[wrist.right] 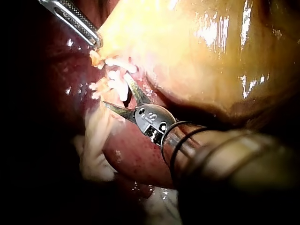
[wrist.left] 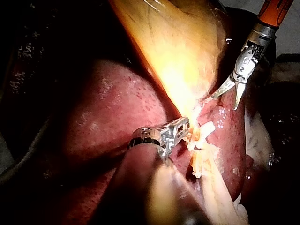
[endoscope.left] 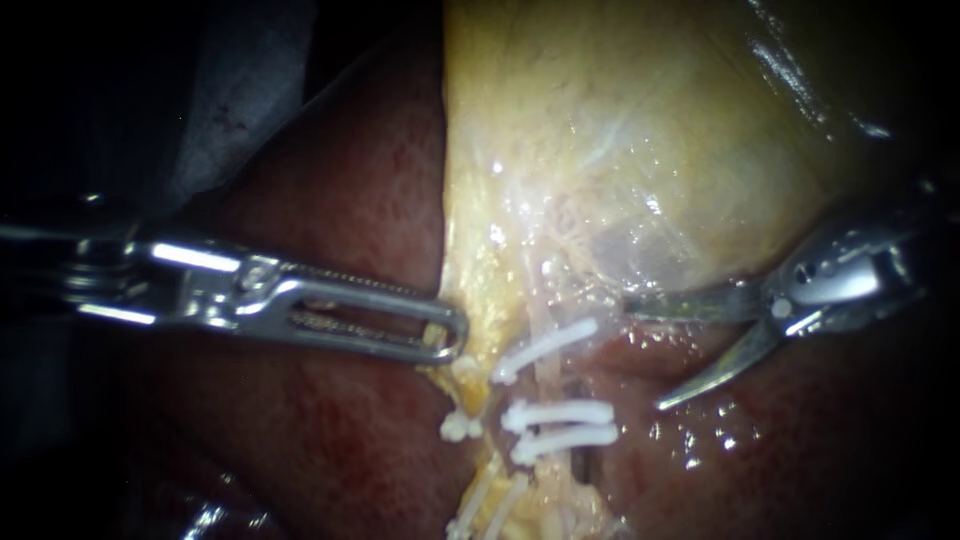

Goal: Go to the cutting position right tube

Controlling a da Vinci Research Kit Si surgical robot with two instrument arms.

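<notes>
Jaws of my right instrument [endoscope.left: 645, 352] stand parted and hold nothing, just beside the right tube [endoscope.left: 547, 382] and short of touching it. The upper tip lies nearest the tube, close to the topmost of three white clips [endoscope.left: 558, 413] that cross it. On the tube's other side, the jaws of my left instrument [endoscope.left: 450, 335] are clenched on the yellow lower edge of the gallbladder [endoscope.left: 620, 150], with dark red liver [endoscope.left: 330, 200] beyond.

Left instrument [endoscope.left: 455, 335] shaft cut by edge; right instrument [endoscope.left: 645, 355] shaft lost in dark.
</notes>
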